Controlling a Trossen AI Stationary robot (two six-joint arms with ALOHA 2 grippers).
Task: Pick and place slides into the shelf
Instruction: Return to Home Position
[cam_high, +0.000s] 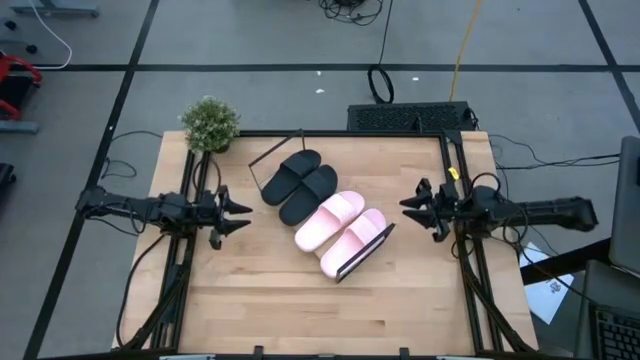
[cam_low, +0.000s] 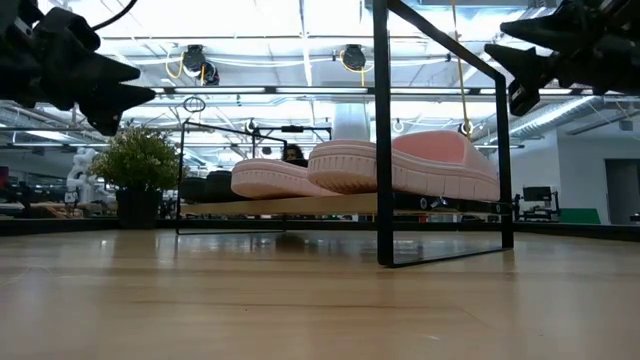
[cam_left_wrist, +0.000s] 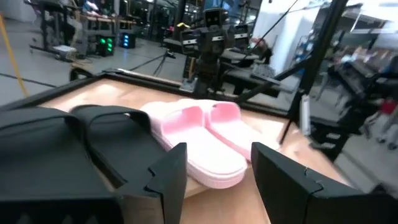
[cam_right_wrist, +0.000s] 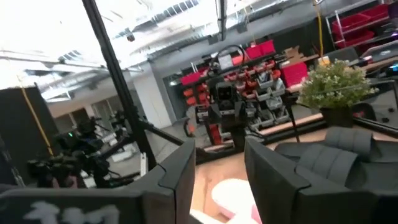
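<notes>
Closest in, my left fingers (cam_left_wrist: 168, 177) hang spread apart with nothing between them, over the left part of the pale wooden tabletop (cam_high: 300, 310). My right fingers (cam_right_wrist: 177, 174) gape empty too, over the right part. Between them, the long light-wood shelf with black wire end frames (cam_low: 300, 206) carries all four. The pale pink foam slides (cam_high: 340, 232) sit at the nearer end and the matte black slides (cam_high: 297, 182) just beyond, side by side. I'd judge them light, springy and hardly fragile, the matte skin unlikely to slip. The arch of the wide strap is where I'd pinch. Farthest off, a small green potted plant (cam_high: 210, 125) sits at the corner.
</notes>
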